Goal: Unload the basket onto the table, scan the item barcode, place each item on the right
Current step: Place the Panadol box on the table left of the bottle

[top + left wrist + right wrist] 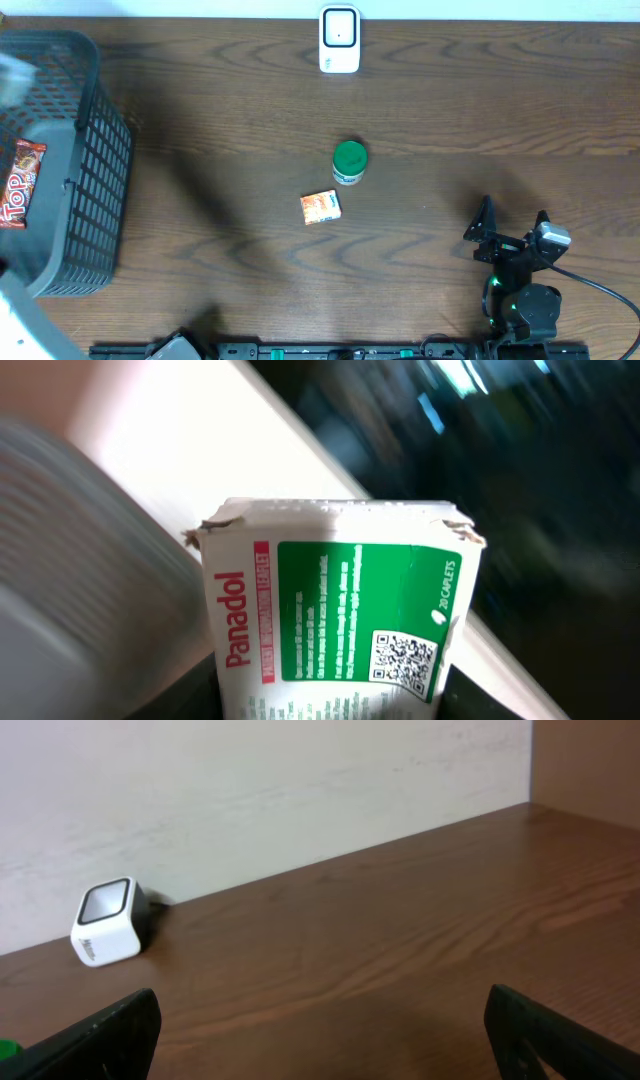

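1. Left end effector clamped on the white-and-green cardboard Panadol box, held aloft.
2. Right end effector: fingers apart, idle above the brown wooden table.
3. Carrying step, I'd judge; next, turn its code toward the white cube scanner across the table.
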